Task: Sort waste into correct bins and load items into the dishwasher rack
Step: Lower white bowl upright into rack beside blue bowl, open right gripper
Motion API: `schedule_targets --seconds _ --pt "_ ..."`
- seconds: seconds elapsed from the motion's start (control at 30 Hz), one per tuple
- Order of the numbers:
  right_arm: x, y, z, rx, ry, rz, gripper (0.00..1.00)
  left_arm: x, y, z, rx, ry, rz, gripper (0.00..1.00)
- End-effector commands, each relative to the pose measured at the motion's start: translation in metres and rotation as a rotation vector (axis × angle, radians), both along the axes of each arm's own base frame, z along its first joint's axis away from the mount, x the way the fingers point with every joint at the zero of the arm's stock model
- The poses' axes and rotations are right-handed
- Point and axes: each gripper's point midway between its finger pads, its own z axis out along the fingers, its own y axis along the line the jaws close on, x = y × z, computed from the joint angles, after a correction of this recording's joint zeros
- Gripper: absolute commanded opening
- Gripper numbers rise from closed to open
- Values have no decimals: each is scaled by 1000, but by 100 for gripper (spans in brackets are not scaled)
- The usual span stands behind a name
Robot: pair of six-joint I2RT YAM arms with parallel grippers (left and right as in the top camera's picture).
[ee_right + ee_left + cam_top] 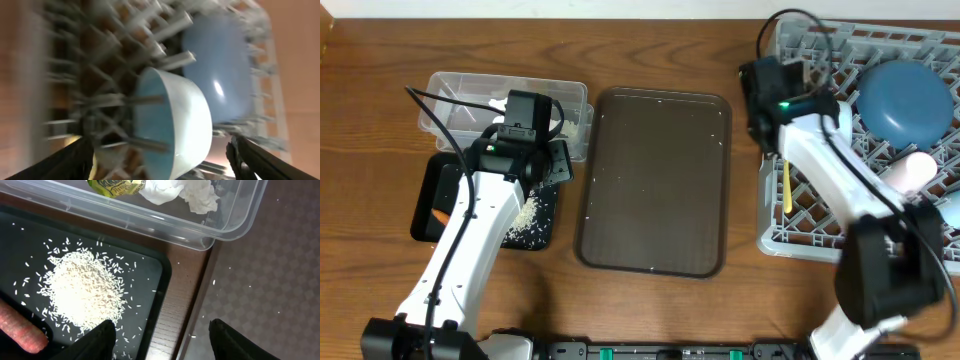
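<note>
**Both grippers open and empty: waste at the left, dishes in the rack at the right**

At the far left of the overhead view, the black tray [425, 195] lies partly under the left arm [470, 240]. The left wrist view shows it better. An orange stick [17, 330] lies in it, cut off at the lower left edge, and beside that is a heap of rice [82, 292] with loose grains scattered around. Just above it, the clear tub [150, 222] holds a wrapper [115, 186], cut off by the top of the frame, and crumpled tissue [187, 192].

The left gripper [162, 345] hangs over the strip of table [182, 300] between the black tray and the brown serving tray [655, 170]. Its fingers [102, 339] are partly open with nothing between them. A few stray grains dot the serving tray.

Further right, the right arm [830, 160] crosses the rack [772, 238] and hides part of it. A yellow spoon [787, 187] lies in the rack's left side.

The right wrist view is heavily smeared. The right gripper [160, 165] is spread wide and empty above a bowl [185, 125] that stands on edge among the pegs [170, 25]. The overhead view does not show this bowl clearly.

The dark blue bowl [905, 100] leans in the upper right of the rack, with the pink cup [917, 170] below it. The light blue cup [952, 212] is cut off by the right edge.
</note>
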Motion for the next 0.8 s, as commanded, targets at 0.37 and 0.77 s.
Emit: schedule_targets --seconds 0.37,0.77 --pt "3 48 40 757 -65 297 99 5 -17 6 -47 -23 -150 78" --pt "-55 -42 12 705 103 -26 99 -44 -5 5 -88 196 -114 83"
